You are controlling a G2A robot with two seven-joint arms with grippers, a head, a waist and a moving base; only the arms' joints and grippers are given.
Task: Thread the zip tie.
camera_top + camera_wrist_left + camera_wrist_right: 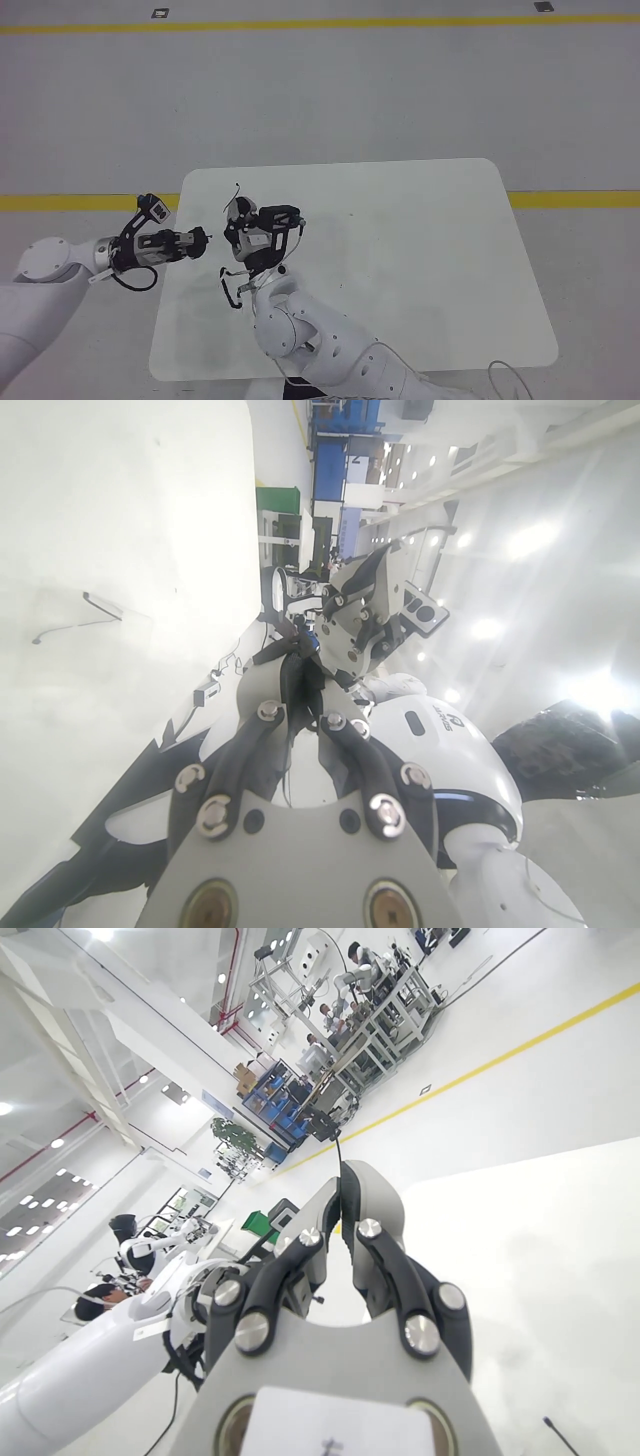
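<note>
My right gripper (342,1193) is shut on a thin black zip tie (339,1155), whose free end sticks out past the fingertips. From above, this gripper (238,212) hangs over the left part of the white table (420,260), with the zip tie (238,192) pointing away from the robot. My left gripper (198,239) is level with it, a short gap to its left, over the table's left edge. In the left wrist view the left gripper (299,680) is shut, and a thin black strand runs back between its fingers. The right gripper (370,595) stands just beyond it.
A thin dark strip (560,1433) lies on the table near the right arm. A thin wire-like shape (75,625) shows on the tabletop (100,525). Yellow floor lines (560,199) run behind the table. The table's right half has free room.
</note>
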